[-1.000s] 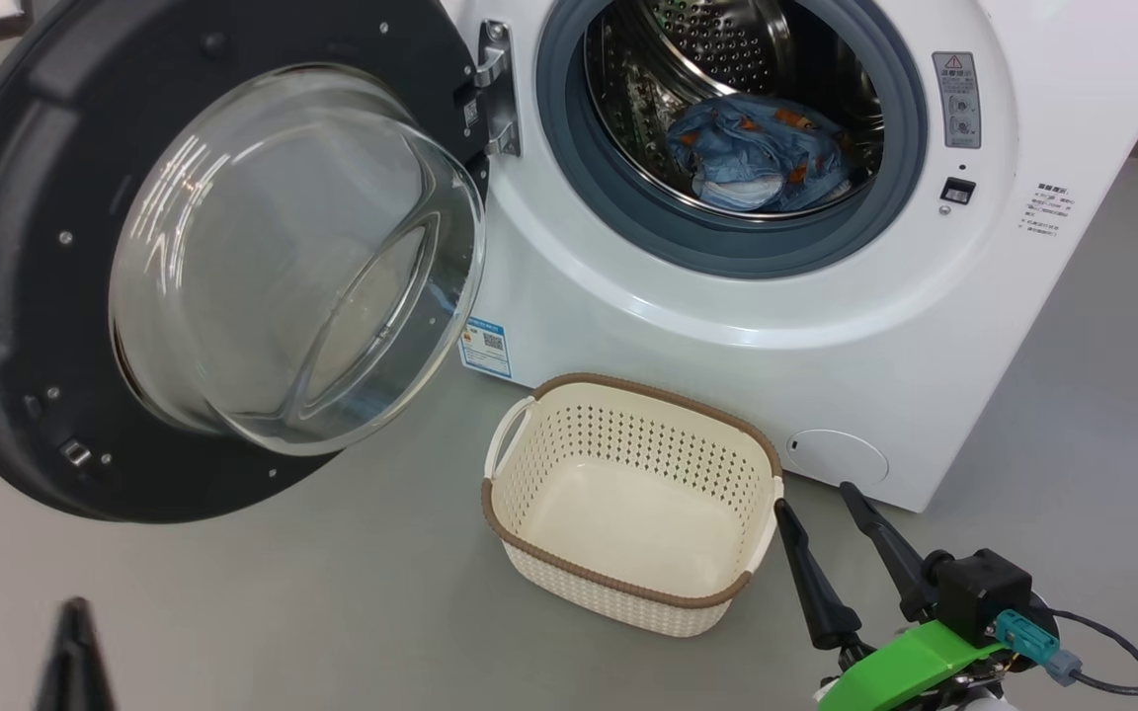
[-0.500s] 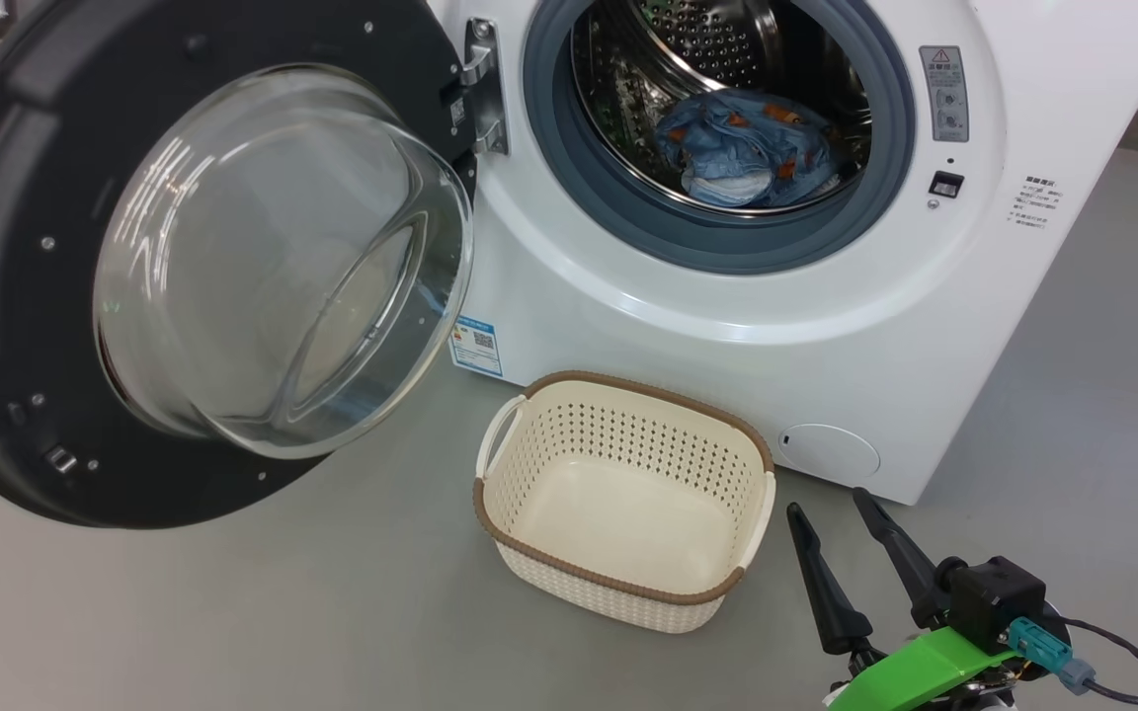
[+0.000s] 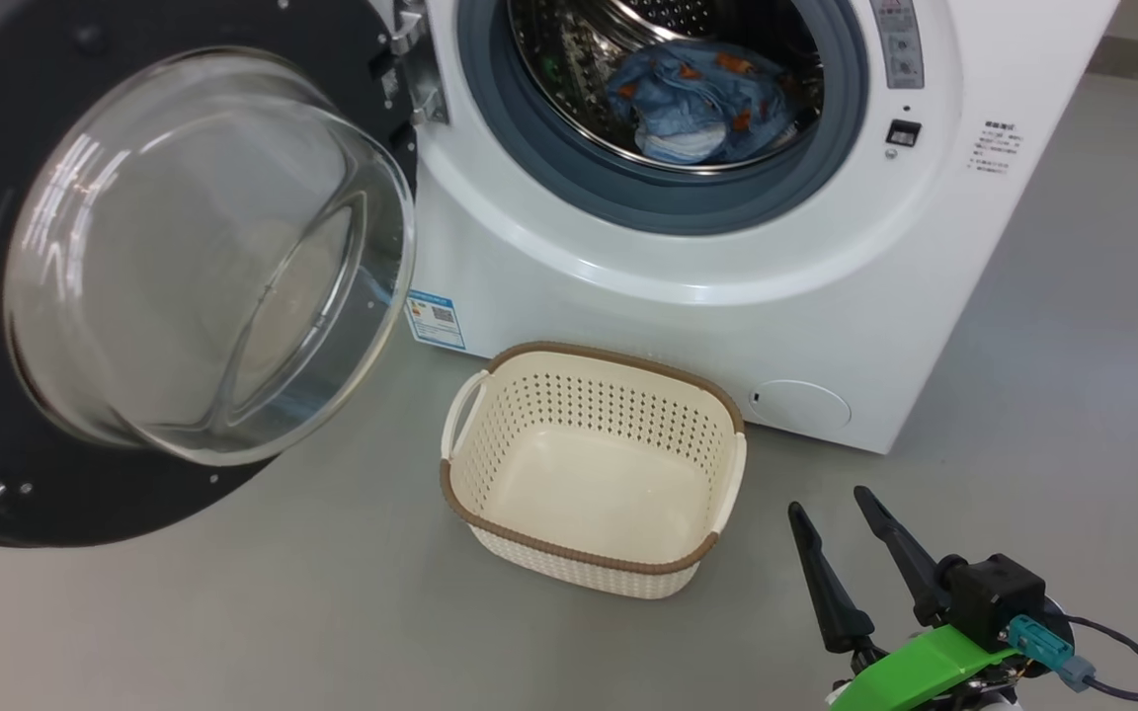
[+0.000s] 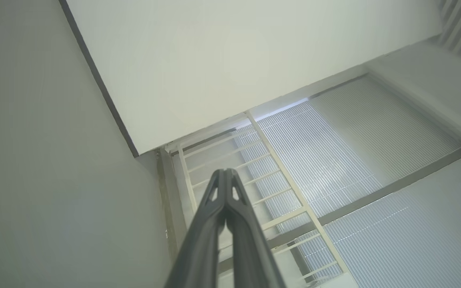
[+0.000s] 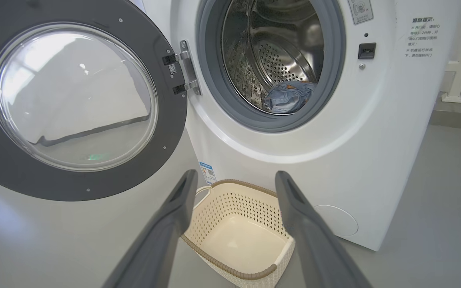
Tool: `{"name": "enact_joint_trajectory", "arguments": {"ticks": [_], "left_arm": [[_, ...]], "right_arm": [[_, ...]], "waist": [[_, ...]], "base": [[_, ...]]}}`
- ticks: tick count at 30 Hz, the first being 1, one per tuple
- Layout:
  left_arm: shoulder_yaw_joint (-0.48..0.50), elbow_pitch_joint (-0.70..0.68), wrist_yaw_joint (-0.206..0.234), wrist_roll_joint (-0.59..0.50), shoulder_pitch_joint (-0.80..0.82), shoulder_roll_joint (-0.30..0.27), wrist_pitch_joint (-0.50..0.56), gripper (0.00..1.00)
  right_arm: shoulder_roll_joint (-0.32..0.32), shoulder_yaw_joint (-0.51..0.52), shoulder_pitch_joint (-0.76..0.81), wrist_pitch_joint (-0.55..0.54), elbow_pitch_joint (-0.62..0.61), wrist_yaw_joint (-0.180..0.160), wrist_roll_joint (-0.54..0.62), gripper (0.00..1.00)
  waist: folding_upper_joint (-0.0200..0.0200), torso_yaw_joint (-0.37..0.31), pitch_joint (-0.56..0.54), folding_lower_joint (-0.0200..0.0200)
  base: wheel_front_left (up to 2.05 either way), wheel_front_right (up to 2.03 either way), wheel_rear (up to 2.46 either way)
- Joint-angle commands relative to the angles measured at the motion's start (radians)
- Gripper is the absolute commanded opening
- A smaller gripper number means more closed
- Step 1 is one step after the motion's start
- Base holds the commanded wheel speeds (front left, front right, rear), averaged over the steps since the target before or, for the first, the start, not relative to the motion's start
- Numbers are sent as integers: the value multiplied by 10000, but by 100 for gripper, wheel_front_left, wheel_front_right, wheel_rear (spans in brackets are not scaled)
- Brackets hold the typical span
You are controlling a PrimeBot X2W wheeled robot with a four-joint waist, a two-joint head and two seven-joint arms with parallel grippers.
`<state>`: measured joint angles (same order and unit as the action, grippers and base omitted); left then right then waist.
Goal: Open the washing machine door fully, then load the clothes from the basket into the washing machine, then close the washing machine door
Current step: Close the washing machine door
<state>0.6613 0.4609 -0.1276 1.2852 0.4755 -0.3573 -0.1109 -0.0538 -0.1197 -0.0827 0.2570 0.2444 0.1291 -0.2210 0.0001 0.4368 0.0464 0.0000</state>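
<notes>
We start at the right claw (image 3: 828,500): released, fingers spread, nothing between them. A second ago its nearer finger sat just beside the basket (image 3: 589,415); now a strip of bare floor (image 3: 233,612) lies between them. Our head view has slid too, so part of that gap may be the camera's doing. The basket stands just ahead and to the left of the claw, upright and empty.

Further ahead and above, the clothes (image 3: 697,104) lie in the drum (image 3: 549,49) of the washing machine (image 3: 648,326), low at its front. They sit just as they did a second ago, so we judge loading done.

Far left of the claw, the washing machine door (image 3: 203,257) hangs wide open. Closing it is all that remains.

The left claw (image 4: 225,172) is clenched on nothing, aimed at a pale wall (image 4: 214,60) and a ribbed window (image 4: 354,140).
</notes>
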Motion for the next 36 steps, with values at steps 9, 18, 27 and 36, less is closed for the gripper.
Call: {"name": "enact_joint_trajectory", "arguments": {"ticks": [9,18,27,36], "left_arm": [[284,2276,-27,1055,1057,-1597,1654,0],[97,2787,-29,1615,1296,-2004,2791,0],[21,2664,-30,2054,892,-1859,3628,0],[-195,2532,-30,2183,683,-1763,4155,0]], "right_arm": [[-256,-344,-661,48,-179,16,136,100],[-537,-429,-955,48,-114,16,142,100],[-593,-406,-954,48,-115,16,110,100],[-596,-478,-1025,48,-49,16,75,100]], "waist": [[-1,-645,666,0],[-1,-1059,1086,0],[-1,-1201,1228,0],[-1,-1177,1296,0]], "base": [[0,0,0],[0,0,0],[0,0,0],[0,0,0]]}}
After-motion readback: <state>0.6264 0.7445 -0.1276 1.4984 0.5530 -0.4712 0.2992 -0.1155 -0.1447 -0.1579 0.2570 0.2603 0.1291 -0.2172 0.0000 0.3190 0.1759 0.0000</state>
